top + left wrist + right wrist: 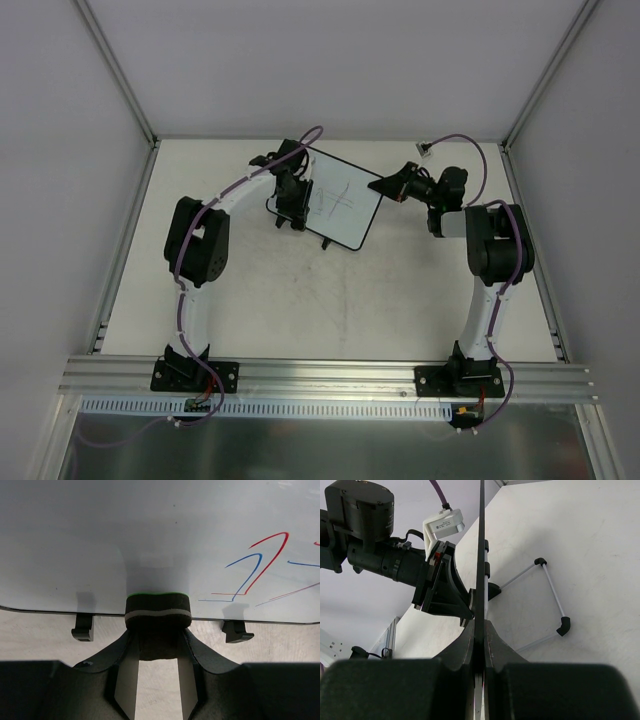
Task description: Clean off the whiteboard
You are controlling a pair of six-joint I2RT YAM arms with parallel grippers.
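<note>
The whiteboard stands tilted at the table's middle back, with thin pen lines on its face. In the left wrist view its face fills the top, with red and blue lines at the right and two black feet below. My left gripper is shut on a black felt eraser with a grey stripe and a green top, pressed against the board's lower edge, left of the lines. My right gripper is shut on the board's right edge, which shows edge-on between its fingers.
A thin white rod frame with black corner pieces is fixed to the back of the board. The left arm's wrist and camera are close on the board's other side. Grey walls enclose the table on three sides.
</note>
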